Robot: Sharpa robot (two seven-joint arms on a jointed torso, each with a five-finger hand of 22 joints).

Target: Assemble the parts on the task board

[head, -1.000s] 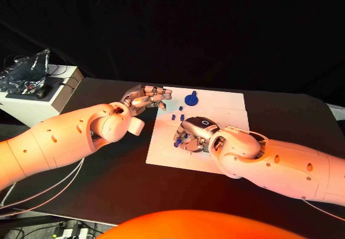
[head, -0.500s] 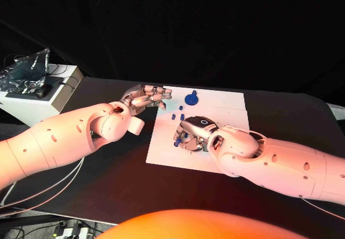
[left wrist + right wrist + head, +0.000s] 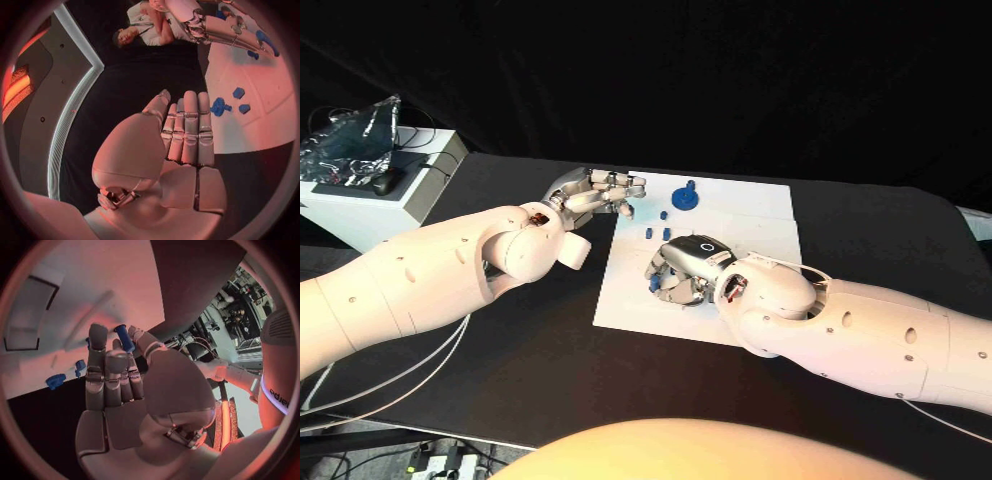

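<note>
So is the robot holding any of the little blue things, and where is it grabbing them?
Yes. The right robot hand pinches a small blue peg between its fingertips, around its lower end. The left robot hand holds nothing.

matte white task board (image 3: 754, 215), smooth blue plastic-looking parts (image 3: 684, 197), satiny metal right hand (image 3: 684, 270), matte black table (image 3: 516, 330)

The left arm comes in from the left side. Its left robot hand (image 3: 599, 194) is up with the fingers (image 3: 187, 131) straight and close together, and it holds nothing. The right arm comes in from the right side and bends in. Its right robot hand (image 3: 681, 270) points down, with its fingers (image 3: 110, 375) curled, and it pinches a small blue part (image 3: 124, 338) at the tips
</note>
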